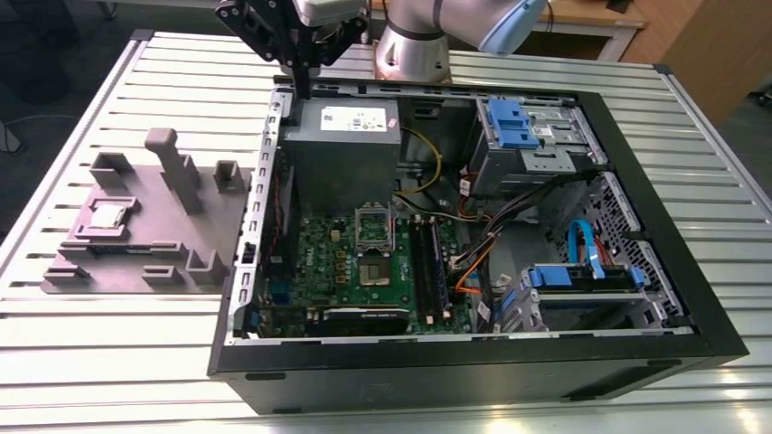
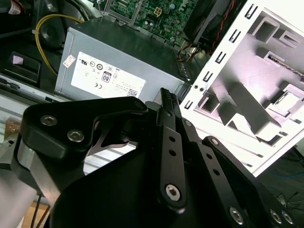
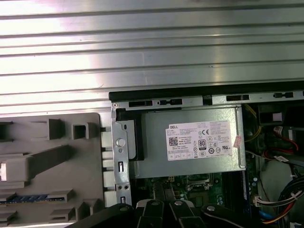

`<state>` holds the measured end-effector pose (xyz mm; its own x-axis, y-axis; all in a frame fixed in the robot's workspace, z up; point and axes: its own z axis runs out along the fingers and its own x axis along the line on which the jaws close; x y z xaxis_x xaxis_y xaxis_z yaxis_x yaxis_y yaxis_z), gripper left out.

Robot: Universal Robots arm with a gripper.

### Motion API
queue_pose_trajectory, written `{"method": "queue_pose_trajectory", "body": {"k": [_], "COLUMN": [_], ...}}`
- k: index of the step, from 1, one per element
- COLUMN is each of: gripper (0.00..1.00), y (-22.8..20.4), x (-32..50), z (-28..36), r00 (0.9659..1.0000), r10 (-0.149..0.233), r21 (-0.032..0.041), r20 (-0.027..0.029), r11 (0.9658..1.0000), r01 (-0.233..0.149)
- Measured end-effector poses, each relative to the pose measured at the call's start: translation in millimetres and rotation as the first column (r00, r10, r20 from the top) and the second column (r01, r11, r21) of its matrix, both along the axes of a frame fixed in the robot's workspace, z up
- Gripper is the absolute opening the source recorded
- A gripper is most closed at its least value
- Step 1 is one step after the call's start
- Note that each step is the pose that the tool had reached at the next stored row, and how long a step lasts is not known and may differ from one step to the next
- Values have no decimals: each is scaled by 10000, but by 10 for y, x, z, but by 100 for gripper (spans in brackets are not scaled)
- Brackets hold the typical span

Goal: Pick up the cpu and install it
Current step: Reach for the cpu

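One cpu (image 1: pixel 107 215) on the grey fixture (image 1: pixel 139 231), well apart from the empty, pinched-together hand (image 1: pixel 302 89) above the computer case (image 1: pixel 458 375).

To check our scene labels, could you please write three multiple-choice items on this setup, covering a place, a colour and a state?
1. Where does the cpu lie?
A on the grey fixture beside the computer case; B inside that case; C on the floor.
2. What colour are the drive brackets?
A red; B blue; C green.
3. How is the computer case?
A closed; B open, with the motherboard exposed; C upside down.

Answers:
1 A, the cpu rests on the fixture at the exterior view's left of the case.
2 B, the brackets are plainly blue.
3 B, the green board and cables show from above.
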<state>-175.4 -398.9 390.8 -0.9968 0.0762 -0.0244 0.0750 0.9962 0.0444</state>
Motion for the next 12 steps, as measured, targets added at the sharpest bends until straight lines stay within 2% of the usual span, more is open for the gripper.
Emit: {"method": "queue_pose_trajectory", "body": {"k": [2,4,12], "gripper": [11,11,11], "y": [0,0,0], "x": [-4,-211,-235], "z": [0,-7,-7], "r00": [10000,10000,10000], "r10": [-1,-1,-1], "r21": [0,0,-1], "r20": [1,1,0], "r11": [10000,10000,10000], "r01": [1,1,1]}}
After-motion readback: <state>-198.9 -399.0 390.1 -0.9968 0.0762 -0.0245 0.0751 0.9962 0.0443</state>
